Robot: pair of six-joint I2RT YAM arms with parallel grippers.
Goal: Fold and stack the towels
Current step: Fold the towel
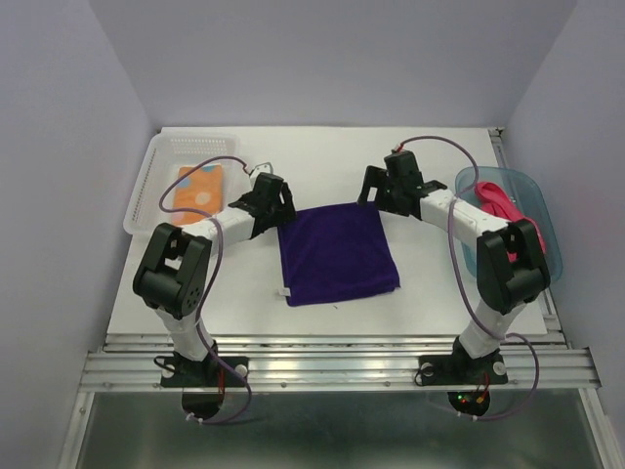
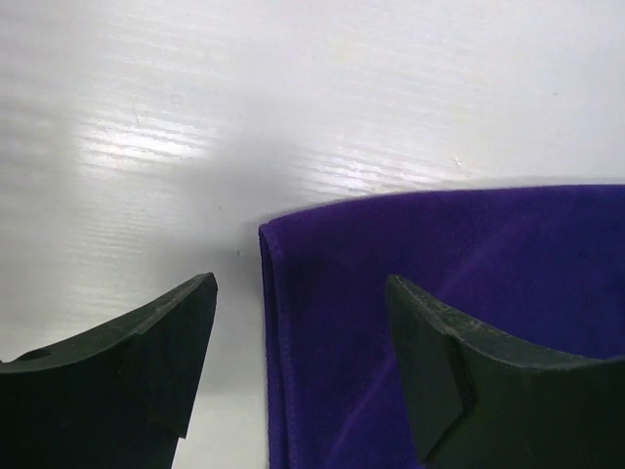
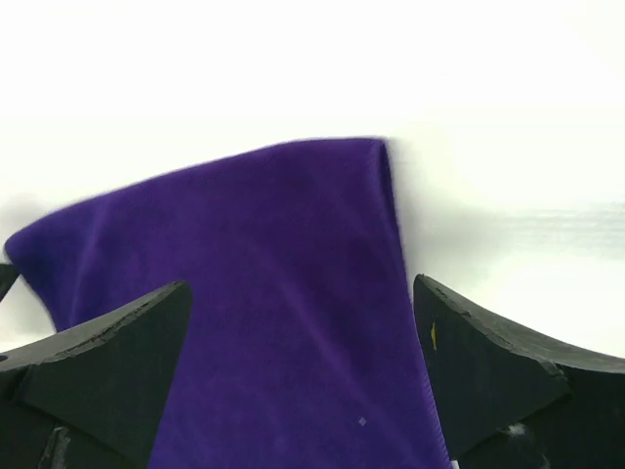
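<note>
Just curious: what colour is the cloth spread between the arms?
Plain dark purple towel; best in top external view.

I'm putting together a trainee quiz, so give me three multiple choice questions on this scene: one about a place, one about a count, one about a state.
1. Where is the orange towel? A on the floor; B in the basket; C held aloft.
2. How many towels lie on the bare table? A one; B two; C three.
3. The left fingers are: A shut on cloth; B out of view; C open.

Answers:
1 B: it lies inside the clear walls.
2 A: only the purple towel does; the pink towel is in the tub.
3 C: a wide gap straddles the purple corner.
</note>
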